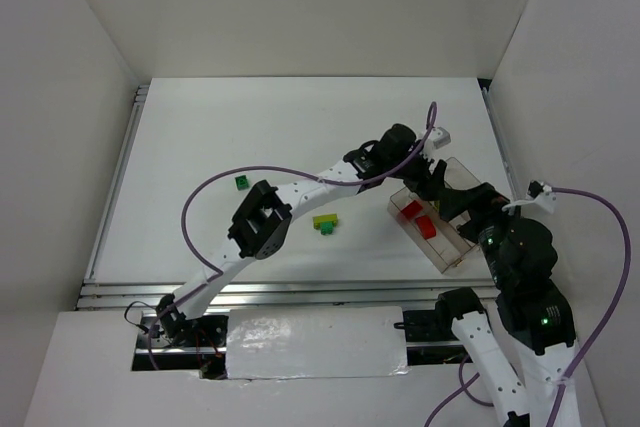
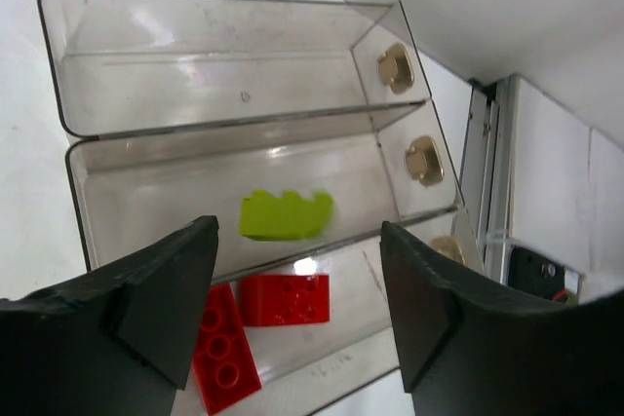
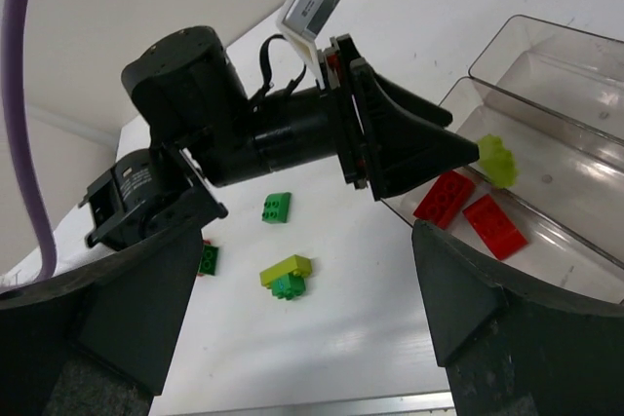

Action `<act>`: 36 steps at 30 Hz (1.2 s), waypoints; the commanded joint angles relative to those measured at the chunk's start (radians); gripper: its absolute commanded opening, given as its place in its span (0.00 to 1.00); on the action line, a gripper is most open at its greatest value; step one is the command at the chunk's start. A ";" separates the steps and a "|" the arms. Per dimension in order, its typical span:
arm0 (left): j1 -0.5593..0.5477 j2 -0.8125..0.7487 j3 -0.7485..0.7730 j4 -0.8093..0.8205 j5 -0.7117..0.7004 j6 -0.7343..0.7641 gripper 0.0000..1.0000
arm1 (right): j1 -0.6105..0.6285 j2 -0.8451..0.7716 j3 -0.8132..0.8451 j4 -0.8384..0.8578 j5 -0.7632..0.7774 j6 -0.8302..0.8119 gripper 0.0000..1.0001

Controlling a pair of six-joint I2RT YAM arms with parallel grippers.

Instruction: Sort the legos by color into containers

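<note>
Tray [image 2: 58,65]: clear plastic, three long parallel compartments, sits on the white table [image 1: 200,147] at right, between the two arms.
Left gripper [image 2: 297,252]: over the tray, fingers spread wide, nothing pinched between them.
Yellow-green brick [image 2: 286,215]: seen in line with the middle compartment, between the left fingers' tips but clear of both. It's blurred, so can't tell if it rests on the floor or is in the air. From the right wrist it shows just off the left fingertip, above the tray.
Red bricks [image 2: 285,299]: two, side by side in the outer compartment on the tray's left side, next to the middle one.
Right gripper [image 3: 307,241]: just right of the tray, facing the left gripper, fingers wide apart, holding nothing.
Brick stack [image 1: 325,223]: yellow-green on green, on the table left of the tray.
Dark green brick [image 1: 241,182]: on the table, farther left and well apart from the tray.
</note>
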 commanded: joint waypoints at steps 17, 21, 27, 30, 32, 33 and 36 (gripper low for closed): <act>0.206 -0.806 -0.777 -0.029 -0.654 -0.188 1.00 | 0.017 0.171 -0.137 0.180 -0.375 -0.067 1.00; 0.280 -1.089 -0.948 -0.231 -0.820 -0.233 0.99 | 0.226 0.313 -0.172 0.321 -0.202 -0.031 0.99; 0.319 -1.453 -1.135 -0.450 -0.939 -0.282 0.99 | 0.482 0.814 0.044 0.338 0.087 0.008 1.00; 0.320 -1.603 -1.169 -0.565 -0.977 -0.256 0.99 | 0.526 1.040 0.162 0.344 0.191 0.095 1.00; 0.320 -1.659 -1.177 -0.657 -0.963 -0.236 1.00 | 0.567 1.187 0.257 0.329 0.309 0.170 1.00; 0.319 -1.706 -1.178 -0.680 -0.939 -0.217 1.00 | 0.578 1.239 0.291 0.309 0.342 0.186 1.00; 0.319 -1.786 -1.239 -0.688 -0.845 -0.130 0.99 | 0.601 1.438 0.459 0.243 0.377 0.230 1.00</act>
